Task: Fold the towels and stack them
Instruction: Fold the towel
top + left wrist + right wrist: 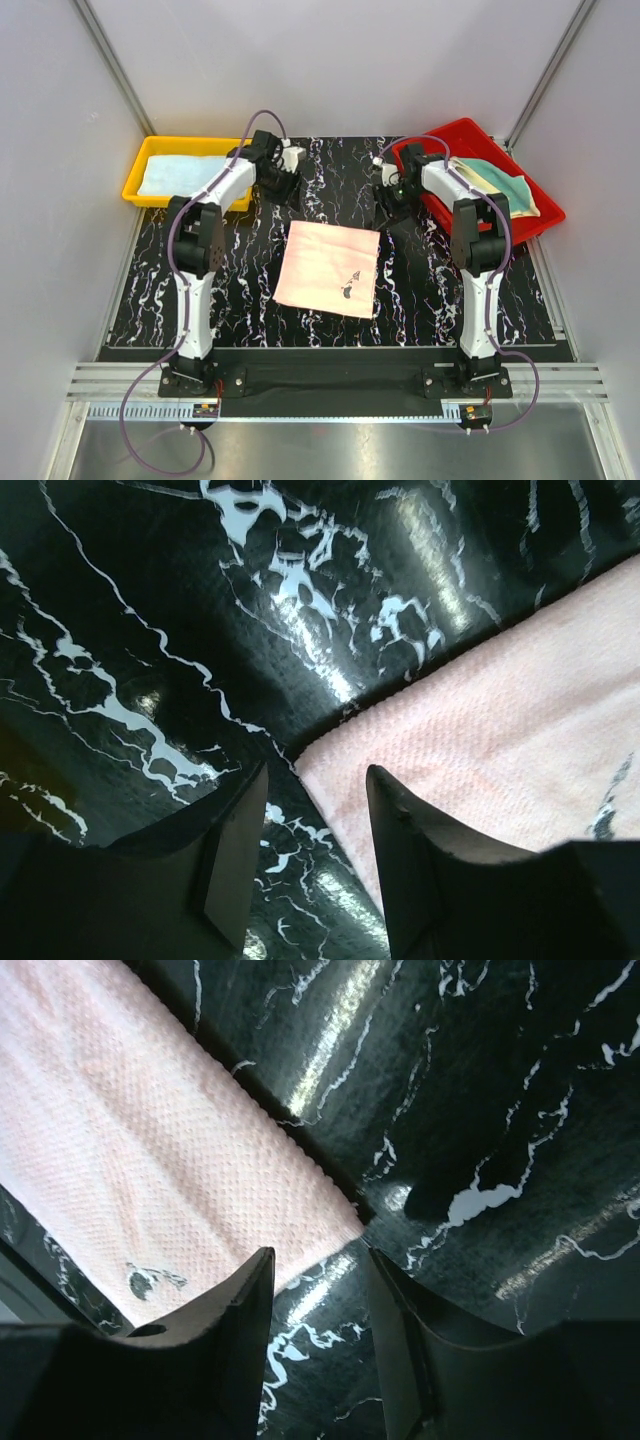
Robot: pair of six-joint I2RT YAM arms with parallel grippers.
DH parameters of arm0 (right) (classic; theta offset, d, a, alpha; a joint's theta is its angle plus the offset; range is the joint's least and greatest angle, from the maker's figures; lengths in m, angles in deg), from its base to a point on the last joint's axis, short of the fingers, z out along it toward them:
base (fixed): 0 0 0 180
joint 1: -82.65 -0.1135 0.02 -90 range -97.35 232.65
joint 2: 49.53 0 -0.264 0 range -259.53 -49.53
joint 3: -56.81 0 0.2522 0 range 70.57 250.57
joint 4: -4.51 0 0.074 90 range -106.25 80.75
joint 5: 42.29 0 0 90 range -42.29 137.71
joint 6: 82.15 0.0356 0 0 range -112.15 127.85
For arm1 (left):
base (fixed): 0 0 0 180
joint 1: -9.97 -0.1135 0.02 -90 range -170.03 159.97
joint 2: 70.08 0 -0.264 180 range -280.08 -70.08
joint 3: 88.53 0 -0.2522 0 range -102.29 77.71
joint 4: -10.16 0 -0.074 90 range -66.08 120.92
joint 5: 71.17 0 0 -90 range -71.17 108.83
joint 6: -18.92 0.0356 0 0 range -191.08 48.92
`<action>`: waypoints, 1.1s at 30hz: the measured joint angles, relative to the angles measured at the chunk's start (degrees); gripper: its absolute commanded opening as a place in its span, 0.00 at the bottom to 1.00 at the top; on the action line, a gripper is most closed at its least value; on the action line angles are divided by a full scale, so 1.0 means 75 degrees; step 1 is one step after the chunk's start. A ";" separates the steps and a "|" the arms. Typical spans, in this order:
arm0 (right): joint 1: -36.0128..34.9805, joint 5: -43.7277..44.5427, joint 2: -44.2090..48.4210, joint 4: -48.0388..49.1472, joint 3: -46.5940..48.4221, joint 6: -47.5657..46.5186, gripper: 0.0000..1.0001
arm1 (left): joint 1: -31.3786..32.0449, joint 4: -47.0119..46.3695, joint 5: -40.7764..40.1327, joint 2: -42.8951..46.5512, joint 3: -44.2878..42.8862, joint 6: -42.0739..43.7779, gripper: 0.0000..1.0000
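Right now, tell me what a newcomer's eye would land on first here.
A pink towel lies spread flat in the middle of the black marbled table. At the far left a yellow bin holds a light blue towel; at the far right a red bin holds a teal towel.

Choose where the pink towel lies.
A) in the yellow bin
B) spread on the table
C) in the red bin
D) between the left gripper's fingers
B: the pink towel lies spread flat on the table, between the two arms.
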 measured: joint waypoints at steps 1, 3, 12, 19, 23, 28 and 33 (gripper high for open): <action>0.0000 0.0096 0.0000 -0.0035 0.0000 -0.0085 0.49 | -0.0006 0.0099 0.0006 -0.0140 -0.0067 0.0096 0.48; 0.0003 0.0201 0.0000 -0.0105 0.0000 -0.0283 0.49 | -0.0009 0.0300 0.0038 -0.0507 -0.0271 0.0262 0.48; 0.0006 0.0230 -0.0420 -0.0481 0.0443 -0.1046 0.50 | -0.0035 0.0609 0.0286 -0.1064 -0.0627 0.0688 0.45; 0.0006 -0.0038 -0.0912 -0.0740 0.0909 -0.1230 0.47 | -0.0035 0.0775 0.0271 -0.1160 -0.0673 0.0886 0.24; 0.0006 -0.0157 -0.0959 -0.0737 0.0947 -0.1346 0.43 | -0.0035 0.0831 0.0280 -0.1201 -0.0697 0.0938 0.10; 0.0006 -0.0361 -0.1008 -0.0740 0.0953 -0.1463 0.44 | -0.0035 0.0918 0.0283 -0.1215 -0.0769 0.0973 0.09; -0.0003 -0.0437 -0.1087 -0.0781 0.1075 -0.1480 0.41 | -0.0035 0.0918 0.0280 -0.1215 -0.0772 0.0973 0.06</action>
